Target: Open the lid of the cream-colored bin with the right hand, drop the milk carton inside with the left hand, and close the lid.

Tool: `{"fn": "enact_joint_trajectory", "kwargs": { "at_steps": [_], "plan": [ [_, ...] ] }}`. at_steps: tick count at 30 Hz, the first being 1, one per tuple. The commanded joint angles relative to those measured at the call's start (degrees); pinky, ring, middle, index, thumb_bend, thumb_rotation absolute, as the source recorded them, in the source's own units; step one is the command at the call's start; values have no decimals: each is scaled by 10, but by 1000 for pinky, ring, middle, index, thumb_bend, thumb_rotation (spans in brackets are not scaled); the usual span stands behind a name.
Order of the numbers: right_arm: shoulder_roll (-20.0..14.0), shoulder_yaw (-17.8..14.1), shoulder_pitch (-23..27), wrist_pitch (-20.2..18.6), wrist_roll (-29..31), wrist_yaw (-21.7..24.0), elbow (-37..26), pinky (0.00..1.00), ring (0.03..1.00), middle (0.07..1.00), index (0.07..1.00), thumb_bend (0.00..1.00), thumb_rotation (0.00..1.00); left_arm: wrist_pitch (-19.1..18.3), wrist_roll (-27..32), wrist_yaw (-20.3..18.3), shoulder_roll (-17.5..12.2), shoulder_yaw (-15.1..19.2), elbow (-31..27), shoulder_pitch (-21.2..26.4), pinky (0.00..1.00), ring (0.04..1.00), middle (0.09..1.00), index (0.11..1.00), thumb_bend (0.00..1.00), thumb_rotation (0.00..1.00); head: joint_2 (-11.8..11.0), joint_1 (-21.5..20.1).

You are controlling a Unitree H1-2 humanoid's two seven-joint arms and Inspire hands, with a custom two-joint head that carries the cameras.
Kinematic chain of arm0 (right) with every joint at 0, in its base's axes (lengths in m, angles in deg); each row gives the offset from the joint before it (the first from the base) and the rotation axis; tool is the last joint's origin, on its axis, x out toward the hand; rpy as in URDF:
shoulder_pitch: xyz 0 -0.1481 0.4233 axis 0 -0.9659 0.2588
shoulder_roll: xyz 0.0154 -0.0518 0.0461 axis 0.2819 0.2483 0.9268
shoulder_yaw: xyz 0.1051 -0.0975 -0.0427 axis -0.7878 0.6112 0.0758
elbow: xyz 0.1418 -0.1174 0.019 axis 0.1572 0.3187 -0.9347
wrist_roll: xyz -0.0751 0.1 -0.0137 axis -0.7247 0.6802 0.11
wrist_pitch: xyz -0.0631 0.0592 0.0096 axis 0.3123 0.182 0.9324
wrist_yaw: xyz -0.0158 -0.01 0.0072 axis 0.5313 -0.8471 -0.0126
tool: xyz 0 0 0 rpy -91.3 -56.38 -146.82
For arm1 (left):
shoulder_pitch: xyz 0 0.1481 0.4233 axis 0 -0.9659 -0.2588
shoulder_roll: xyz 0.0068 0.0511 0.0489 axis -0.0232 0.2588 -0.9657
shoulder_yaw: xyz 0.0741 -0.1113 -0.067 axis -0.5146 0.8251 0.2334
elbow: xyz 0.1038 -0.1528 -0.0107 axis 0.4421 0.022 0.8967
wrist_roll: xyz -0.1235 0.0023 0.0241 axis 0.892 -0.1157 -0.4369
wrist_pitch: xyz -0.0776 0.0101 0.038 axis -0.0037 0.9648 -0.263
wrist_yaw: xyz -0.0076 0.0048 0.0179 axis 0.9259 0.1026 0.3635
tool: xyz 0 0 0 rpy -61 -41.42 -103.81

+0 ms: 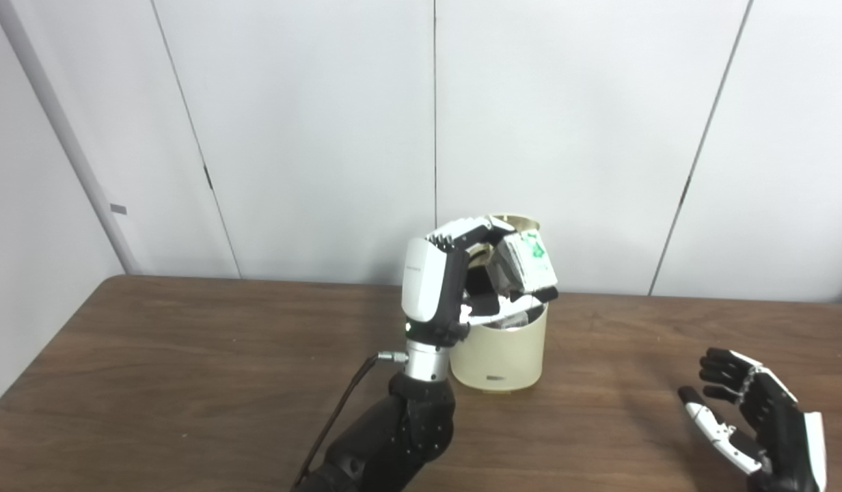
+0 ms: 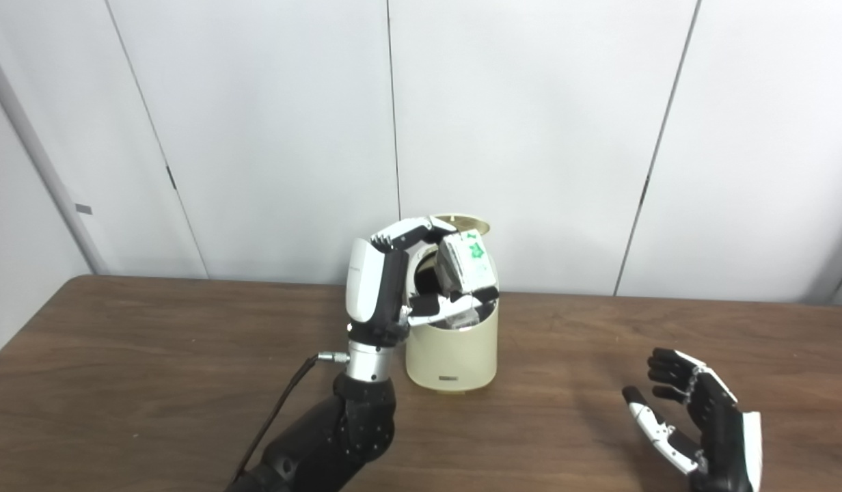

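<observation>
Milk carton [image 1: 528, 260] held over open cream-colored bin [image 1: 501, 355], drop step in hand.
Gripped in left robot hand [image 1: 455, 283], fingers wrapped around carton, tilted just above bin mouth; lid [image 1: 517, 220] raised behind, at the back rim. Right robot hand [image 1: 752, 417] resting empty, fingers spread, low over brown surface [image 1: 188, 355], well apart from bin. Next, by judgement: loosen left fingers so carton falls inside, withdraw, then bring right robot hand over to shut lid.
</observation>
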Motion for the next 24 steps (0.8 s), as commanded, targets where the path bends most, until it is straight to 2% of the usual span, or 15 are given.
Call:
{"fn": "enact_joint_trajectory", "kwargs": {
  "at_steps": [1,5,10,16,24],
  "plan": [
    [16,7,-18,7,2,-2,20,612,667,674,662,296,0,13,-2,10,-8,2,-7,42,704,481,460,491,504,0,0,-1],
    [14,7,-18,12,-2,-4,23,613,668,675,664,298,0,13,18,-4,-15,-3,2,44,824,465,457,501,505,0,1,-1],
    [14,7,-19,15,-2,-3,23,603,662,670,659,296,0,13,18,-3,-21,-19,44,61,981,465,457,504,505,0,1,-2],
    [16,8,-21,4,-7,-6,17,610,661,667,658,298,17,13,22,3,-27,-34,74,77,1000,466,461,502,505,0,2,-4],
    [16,9,-22,10,-12,-8,16,604,657,665,655,297,23,13,38,7,-30,-50,99,87,1000,466,458,504,505,0,4,-7]
  ]
}}
